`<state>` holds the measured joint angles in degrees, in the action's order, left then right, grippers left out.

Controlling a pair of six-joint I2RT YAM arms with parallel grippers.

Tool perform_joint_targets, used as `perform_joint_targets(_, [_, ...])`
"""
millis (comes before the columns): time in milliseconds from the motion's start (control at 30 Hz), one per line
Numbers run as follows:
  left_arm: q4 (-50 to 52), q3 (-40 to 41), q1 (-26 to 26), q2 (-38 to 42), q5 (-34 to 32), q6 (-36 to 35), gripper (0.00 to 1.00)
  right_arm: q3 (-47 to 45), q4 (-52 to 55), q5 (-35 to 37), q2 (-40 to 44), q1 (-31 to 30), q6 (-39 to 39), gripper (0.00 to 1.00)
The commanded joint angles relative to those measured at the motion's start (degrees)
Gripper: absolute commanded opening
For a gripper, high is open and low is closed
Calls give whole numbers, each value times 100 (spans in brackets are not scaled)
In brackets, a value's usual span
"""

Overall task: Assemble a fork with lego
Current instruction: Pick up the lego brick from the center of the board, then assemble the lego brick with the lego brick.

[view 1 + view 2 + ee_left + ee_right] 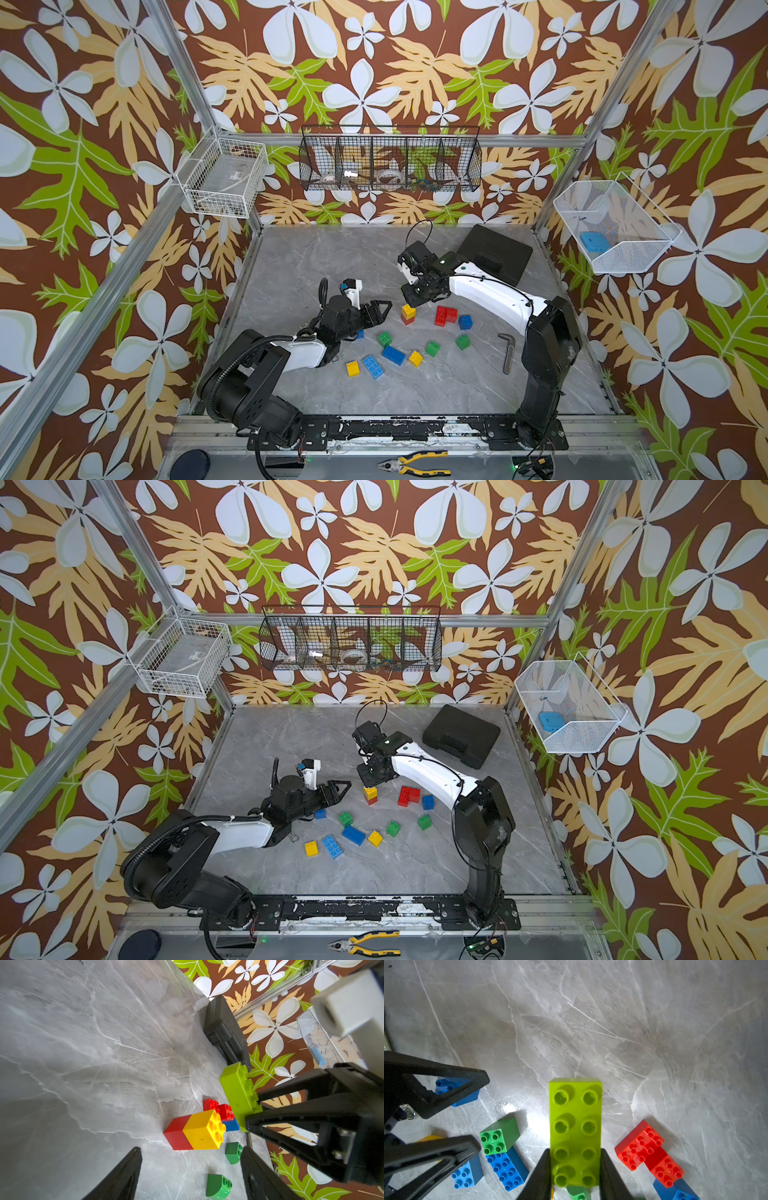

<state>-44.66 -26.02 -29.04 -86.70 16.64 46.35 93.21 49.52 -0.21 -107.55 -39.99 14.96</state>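
Clamped in the right fingers (543, 1174), the lime 2x4 brick (575, 1126) hangs close by the red-and-yellow stack (408, 314) on the worktop (332, 257); left fingers (124, 1176) gape empty. Line studs up squarely, then press straight down.

The lime brick (575, 1126) is glossy plastic, the marbled tabletop (654, 1022) smooth.

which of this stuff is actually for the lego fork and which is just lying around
For the job: lime brick in the right gripper; yellow-on-red stack; red bricks; loose blue, green and yellow bricks.
Lying about: black case; hex key; pliers; light-blue block in the wire basket.
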Motion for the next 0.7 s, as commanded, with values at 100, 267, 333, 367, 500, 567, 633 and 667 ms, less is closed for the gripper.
perform_joint_targets(100, [-86, -174, 11, -232, 234, -54, 63, 297, 436, 21, -271, -145, -2, 25])
perform_joint_targets(267, [120, -337, -38, -365, 287, -212, 58, 425, 439, 78, -445, -148, 7, 24])
perform_joint_targets(333, [201, -399, -75, -392, 260, -257, 57, 487, 460, 98, -509, -150, 11, 24])
perform_joint_targets(367, [238, -421, -99, -406, 251, -291, 57, 496, 460, 124, -528, -150, 12, 24])
perform_joint_targets(500, [344, -509, -171, -452, 205, -361, 56, 497, 403, 97, -586, -150, 29, 24])
perform_joint_targets(567, [401, -552, -211, -491, 184, -392, 56, 521, 396, 66, -625, -150, 33, 24])
perform_joint_targets(633, [410, -571, -219, -506, 168, -394, 53, 532, 408, 64, -652, -150, 33, 24])
perform_joint_targets(667, [410, -564, -232, -506, 159, -384, 51, 523, 404, 65, -653, -150, 35, 23])
